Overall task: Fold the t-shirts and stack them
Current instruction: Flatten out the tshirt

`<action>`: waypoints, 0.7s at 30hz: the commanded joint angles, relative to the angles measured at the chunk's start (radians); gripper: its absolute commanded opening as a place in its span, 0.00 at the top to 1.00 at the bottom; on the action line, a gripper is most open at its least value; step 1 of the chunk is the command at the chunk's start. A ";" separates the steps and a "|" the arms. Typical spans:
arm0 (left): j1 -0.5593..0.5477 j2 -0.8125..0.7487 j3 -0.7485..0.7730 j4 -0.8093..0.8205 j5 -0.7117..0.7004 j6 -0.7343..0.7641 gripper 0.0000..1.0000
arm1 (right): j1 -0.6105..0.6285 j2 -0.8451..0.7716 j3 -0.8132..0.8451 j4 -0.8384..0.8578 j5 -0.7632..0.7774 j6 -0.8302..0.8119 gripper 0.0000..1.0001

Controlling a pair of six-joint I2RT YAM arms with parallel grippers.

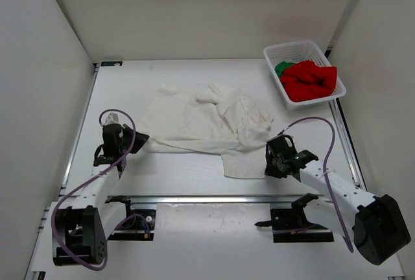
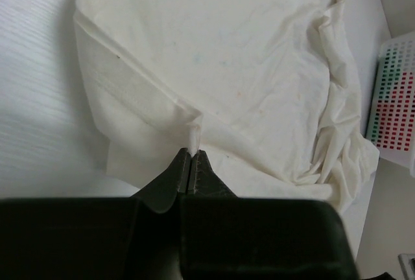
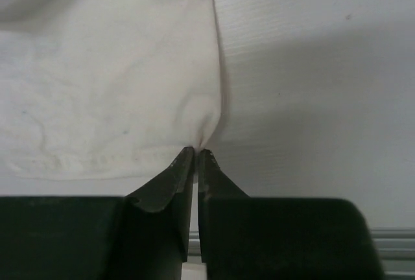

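Black-fingered left gripper (image 2: 192, 153) and right gripper (image 3: 196, 150): both clamped on crumpled cream cloth t-shirt (image 1: 207, 121).
I see it mid-bench; bright red t-shirt (image 1: 312, 80) and green t-shirt (image 1: 283, 68) in white mesh basket (image 1: 290, 45), far-right corner.

- Top external view: bright, even light from overhead. The white table (image 1: 194, 179) and the walls nearly wash out, and shadows under the arms are faint.
- The white t-shirt (image 1: 201, 121) reads low in contrast, its folds shown only by soft grey shading. The red t-shirt (image 1: 311, 80) at 2 o'clock is heavily saturated.
- Left wrist view: the left gripper (image 2: 191, 153) at 6 o'clock is a dark, soft-edged silhouette, with table glare at 9 o'clock.
- Right wrist view: the right gripper (image 3: 196, 151) is out of focus. A grey shadow lies at 3 o'clock, possibly the arm's.
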 commanded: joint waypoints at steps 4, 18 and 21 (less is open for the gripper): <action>-0.160 0.048 0.323 -0.092 -0.041 0.100 1.00 | -0.073 -0.096 0.378 -0.153 0.071 -0.144 1.00; 0.322 0.099 1.017 -0.139 0.523 -0.162 1.00 | 0.105 0.361 1.936 -0.508 0.300 -0.486 1.00; 0.287 0.144 1.016 -0.111 0.476 -0.179 1.00 | -0.153 0.384 1.809 -0.393 0.041 -0.481 1.00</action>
